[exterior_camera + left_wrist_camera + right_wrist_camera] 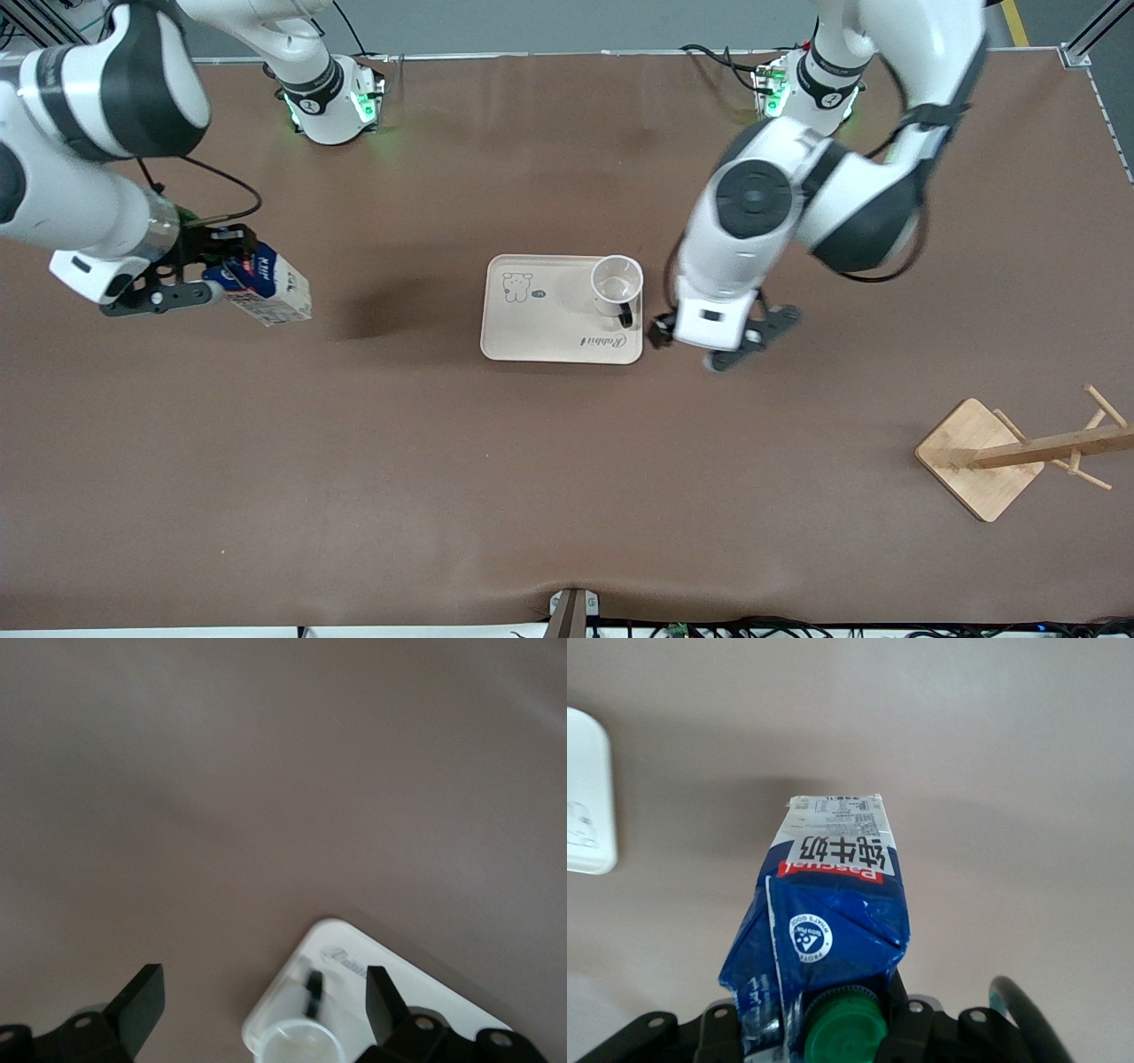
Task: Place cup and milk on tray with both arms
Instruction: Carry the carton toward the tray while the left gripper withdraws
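The cup [617, 283] stands upright on the tray [540, 332], at the tray's end toward the left arm, with its black handle turned toward the front camera. My left gripper [716, 344] is open and empty over the table just beside that end of the tray. In the left wrist view the gripper [261, 1001] has its fingers spread wide above the cup [297, 1043] and the tray's corner [341, 943]. My right gripper [205, 270] is shut on the top of the milk [268, 291] and holds it tilted above the table toward the right arm's end. The right wrist view shows the milk [833, 895].
A wooden mug rack [983, 456] with a square base stands toward the left arm's end, nearer to the front camera than the tray. An edge of the tray [586, 788] shows in the right wrist view. Brown table lies between the milk and the tray.
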`<state>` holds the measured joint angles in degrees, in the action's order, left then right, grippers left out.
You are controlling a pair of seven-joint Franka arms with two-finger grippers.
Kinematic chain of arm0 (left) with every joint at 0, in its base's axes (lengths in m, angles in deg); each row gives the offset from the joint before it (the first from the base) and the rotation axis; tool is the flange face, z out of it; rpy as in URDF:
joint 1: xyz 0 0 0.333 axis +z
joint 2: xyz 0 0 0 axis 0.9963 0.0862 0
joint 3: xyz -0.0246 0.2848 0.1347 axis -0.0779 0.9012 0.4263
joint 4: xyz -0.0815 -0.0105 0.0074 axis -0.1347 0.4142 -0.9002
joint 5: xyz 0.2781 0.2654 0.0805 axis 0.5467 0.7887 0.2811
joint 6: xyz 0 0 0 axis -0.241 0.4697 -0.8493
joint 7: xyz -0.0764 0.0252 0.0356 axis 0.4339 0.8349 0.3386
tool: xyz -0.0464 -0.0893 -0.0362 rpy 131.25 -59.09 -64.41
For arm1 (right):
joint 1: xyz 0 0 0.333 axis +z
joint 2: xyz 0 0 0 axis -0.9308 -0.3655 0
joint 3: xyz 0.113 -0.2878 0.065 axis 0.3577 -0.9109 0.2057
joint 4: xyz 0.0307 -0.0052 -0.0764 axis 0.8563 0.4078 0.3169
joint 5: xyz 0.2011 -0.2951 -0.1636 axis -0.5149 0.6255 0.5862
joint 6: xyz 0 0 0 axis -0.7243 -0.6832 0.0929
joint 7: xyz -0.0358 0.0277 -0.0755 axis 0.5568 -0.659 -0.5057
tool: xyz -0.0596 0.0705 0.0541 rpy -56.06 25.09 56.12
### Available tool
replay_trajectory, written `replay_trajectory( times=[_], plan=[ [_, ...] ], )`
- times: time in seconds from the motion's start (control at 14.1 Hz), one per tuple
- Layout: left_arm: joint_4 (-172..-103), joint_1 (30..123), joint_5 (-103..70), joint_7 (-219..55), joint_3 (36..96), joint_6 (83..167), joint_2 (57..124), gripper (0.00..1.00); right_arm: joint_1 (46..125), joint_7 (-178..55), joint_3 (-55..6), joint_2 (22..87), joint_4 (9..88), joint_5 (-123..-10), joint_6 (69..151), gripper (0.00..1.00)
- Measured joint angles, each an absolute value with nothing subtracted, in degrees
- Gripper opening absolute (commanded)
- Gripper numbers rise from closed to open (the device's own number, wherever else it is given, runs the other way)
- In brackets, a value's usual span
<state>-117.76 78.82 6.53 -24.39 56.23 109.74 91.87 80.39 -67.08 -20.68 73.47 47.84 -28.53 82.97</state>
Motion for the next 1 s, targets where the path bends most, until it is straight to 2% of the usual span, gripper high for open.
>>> replay_trajectory(
  times=[0.21, 0.64, 0.85, 1.0],
  plan=[
    [-117.7, 86.0, 6.5, -34.2, 56.3, 105.3, 88.7, 1.00, 87.2, -72.0, -20.5, 70.6, 42.8, -31.4, 83.2, 0.00],
    [-117.6, 94.8, 6.6, -57.4, 57.0, 99.2, 79.6, 1.00, 97.2, -81.0, -20.5, 59.9, 33.1, -35.4, 83.7, 0.00],
    [-118.6, 92.9, 6.4, -67.9, 62.5, 97.0, 74.5, 1.00, 100.2, -82.7, -20.5, 56.6, 31.9, -35.5, 84.4, 0.00],
    [-120.0, 89.7, 4.5, -74.6, 68.9, 95.2, 71.1, 1.00, 102.1, -84.3, -20.5, 54.7, 31.7, -35.6, 86.8, 0.00]
  ],
)
